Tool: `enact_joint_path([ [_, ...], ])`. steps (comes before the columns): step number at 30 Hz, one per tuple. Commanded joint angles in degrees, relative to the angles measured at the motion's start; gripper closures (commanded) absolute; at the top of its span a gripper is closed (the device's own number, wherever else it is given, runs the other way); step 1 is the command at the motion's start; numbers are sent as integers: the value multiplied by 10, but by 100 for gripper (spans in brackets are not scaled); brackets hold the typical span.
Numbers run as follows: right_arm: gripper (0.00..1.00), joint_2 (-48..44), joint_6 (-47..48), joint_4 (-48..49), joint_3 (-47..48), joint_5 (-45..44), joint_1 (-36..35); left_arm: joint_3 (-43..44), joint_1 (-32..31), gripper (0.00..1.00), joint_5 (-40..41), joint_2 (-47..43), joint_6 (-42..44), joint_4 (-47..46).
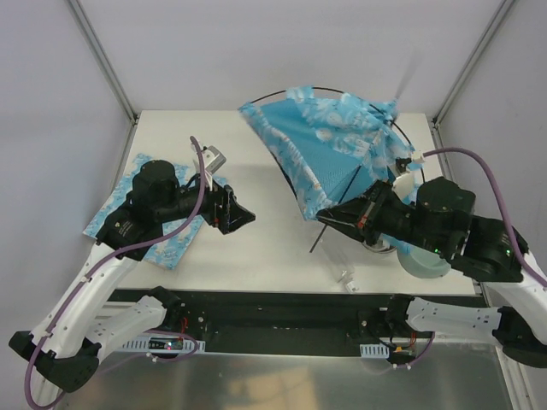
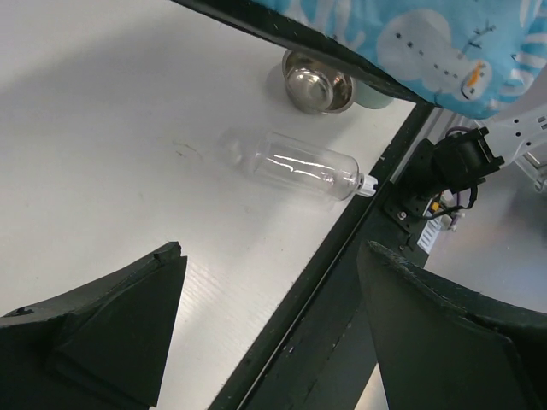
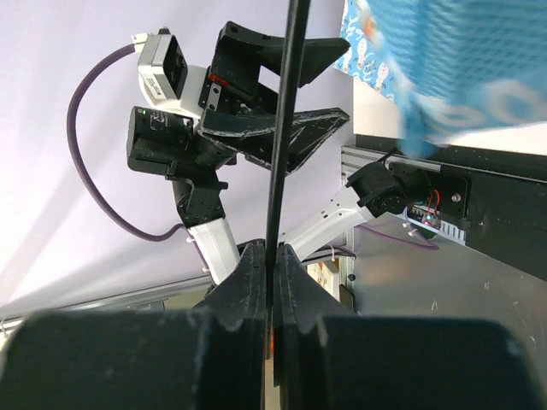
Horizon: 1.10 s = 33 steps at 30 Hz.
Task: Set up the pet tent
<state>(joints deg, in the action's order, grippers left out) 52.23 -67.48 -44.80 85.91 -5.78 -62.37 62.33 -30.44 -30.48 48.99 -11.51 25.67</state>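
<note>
The pet tent (image 1: 329, 141) tilted at upper right, its pole (image 3: 286, 128) running lower-left to upper-right (right gripper (image 3: 273, 256) clamped it); left gripper (image 2: 272, 249) gaped empty.

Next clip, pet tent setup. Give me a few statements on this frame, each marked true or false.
The right gripper is shut on a thin black pole of the pet tent. True.
The left gripper holds the bottle. False: it is open and empty; the bottle lies on the table.
The pet tent lies flat on the mat. False: it is tilted up, apart from the mat.
A metal bowl stands near the bottle. True.
</note>
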Motion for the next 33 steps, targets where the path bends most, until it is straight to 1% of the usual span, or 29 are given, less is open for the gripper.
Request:
enact_joint_path([
  [1,100,-29,-10,-36,22,-20,6,31,-6,16,-18,-3,-6,-22],
  [6,100,-46,-9,-68,34,-26,7,38,-6,16,-20,0,-10,-22],
  [11,100,-53,-10,-29,-6,-24,7,40,-7,16,-28,1,-26,-26],
  [15,100,-48,-16,39,-64,-32,6,32,-7,16,-29,-5,-30,-31],
  [21,100,-20,-50,203,-161,-37,7,3,-7,16,-29,-17,-41,-39],
  [24,100,14,-55,258,-174,-33,6,-22,-7,16,-20,-29,-43,-50],
  [28,100,53,-48,297,-174,-46,5,-51,-7,18,-23,-41,-53,-66],
  [31,100,84,-42,324,-168,-72,6,-78,-7,18,14,-48,-58,-75],
  [33,100,106,-38,352,-169,-82,7,-93,-7,19,27,-54,-45,-75],
])
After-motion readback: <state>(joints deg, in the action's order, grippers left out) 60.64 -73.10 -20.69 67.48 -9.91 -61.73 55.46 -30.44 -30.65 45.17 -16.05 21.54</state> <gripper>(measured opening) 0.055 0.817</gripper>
